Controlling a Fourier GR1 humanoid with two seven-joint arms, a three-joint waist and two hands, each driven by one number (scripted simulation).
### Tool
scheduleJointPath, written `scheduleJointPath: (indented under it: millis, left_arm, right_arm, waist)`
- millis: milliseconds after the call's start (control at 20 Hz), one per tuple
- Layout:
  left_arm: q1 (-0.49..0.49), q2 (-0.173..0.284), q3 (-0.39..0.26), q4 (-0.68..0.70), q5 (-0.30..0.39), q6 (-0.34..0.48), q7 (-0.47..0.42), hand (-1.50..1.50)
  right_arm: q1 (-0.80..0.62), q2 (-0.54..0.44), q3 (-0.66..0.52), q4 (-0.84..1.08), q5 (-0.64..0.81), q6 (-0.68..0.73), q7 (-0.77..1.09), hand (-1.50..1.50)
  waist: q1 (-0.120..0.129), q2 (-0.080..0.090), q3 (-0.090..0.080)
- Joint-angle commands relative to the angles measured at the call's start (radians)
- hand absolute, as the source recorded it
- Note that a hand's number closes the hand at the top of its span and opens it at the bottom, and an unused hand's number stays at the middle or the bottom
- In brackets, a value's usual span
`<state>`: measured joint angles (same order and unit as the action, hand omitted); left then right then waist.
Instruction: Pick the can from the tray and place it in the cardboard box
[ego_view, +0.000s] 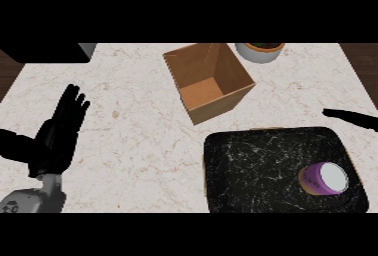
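The can (325, 179) stands upright in the tray (251, 170), lower right. The box (209, 81) stands open at upper centre. Left robot hand (60, 131) rests released at left; right robot hand (353, 118) at right edge, state unclear.

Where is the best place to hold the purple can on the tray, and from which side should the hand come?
Probably the can's purple curved side wall, fingers and thumb on opposite sides. It stands upright, pale end facing up, near the black tray's right edge, so the right hand should descend from above.
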<state>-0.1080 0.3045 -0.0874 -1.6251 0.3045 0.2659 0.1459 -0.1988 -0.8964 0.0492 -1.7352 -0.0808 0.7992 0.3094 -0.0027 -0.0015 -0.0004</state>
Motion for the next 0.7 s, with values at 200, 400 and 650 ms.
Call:
scheduleJointPath:
  millis: [200, 400, 650]
  left_arm:
    - [-0.039, -0.062, 0.008, 0.057, -0.064, -0.016, -0.006, 0.00]
    - [0.013, -0.007, 0.079, -0.079, -0.015, -0.064, 0.085, 0.00]
    - [-0.029, -0.084, 0.027, -0.037, -0.091, -0.029, 0.077, 0.00]
  right_arm:
    - [0.078, 0.143, -0.038, -0.035, 0.180, -0.006, -0.031, -1.50]
    - [0.061, 0.169, -0.067, -0.016, 0.203, 0.042, -0.021, -1.50]
    - [0.041, 0.258, -0.039, 0.031, 0.280, 0.040, -0.034, -1.50]
  waist:
    - [-0.001, 0.001, 0.000]
    - [0.005, 0.001, 0.000]
    - [0.004, 0.002, 0.001]
